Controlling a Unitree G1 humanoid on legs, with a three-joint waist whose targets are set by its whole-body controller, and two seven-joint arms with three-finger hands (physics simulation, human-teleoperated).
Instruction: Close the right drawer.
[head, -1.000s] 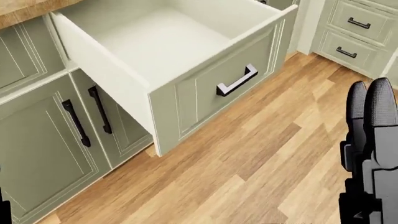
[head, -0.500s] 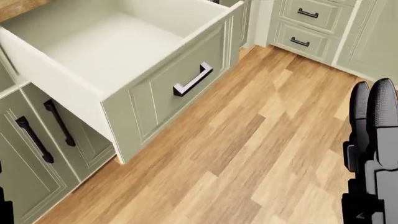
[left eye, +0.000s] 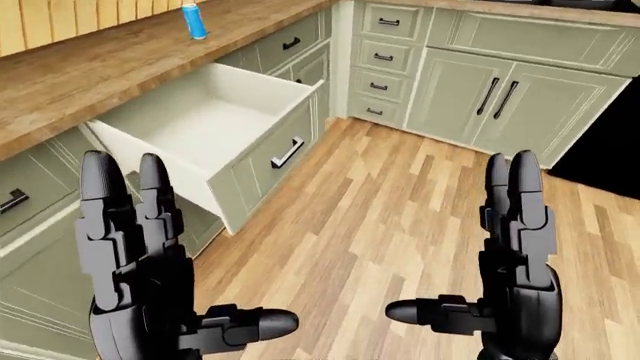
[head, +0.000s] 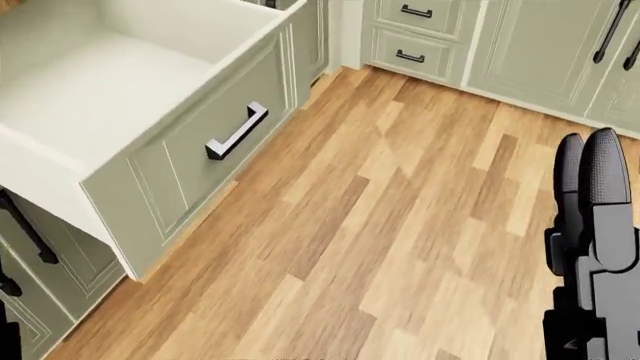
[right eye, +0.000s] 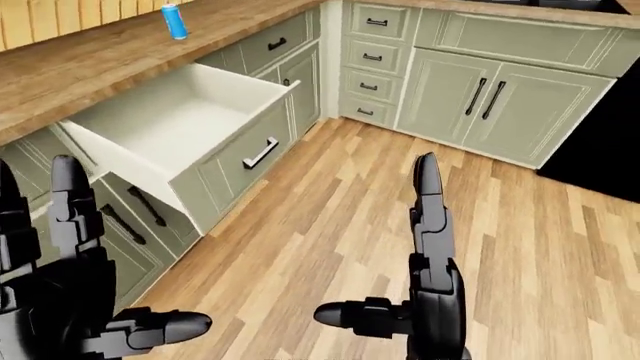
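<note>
Both hands (left eye: 150, 300) spread (fingers up), apart from open drawer (left eye: 262, 154).

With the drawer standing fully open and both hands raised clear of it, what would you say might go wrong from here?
1. Neither the left hand nor the right hand touches the open drawer; a push landing on one corner of its front panel might skew it instead of sliding it in.
2. Fingers hooking the handle could hinder the push.
3. A hard shove might jolt the blue can on the counter.
</note>
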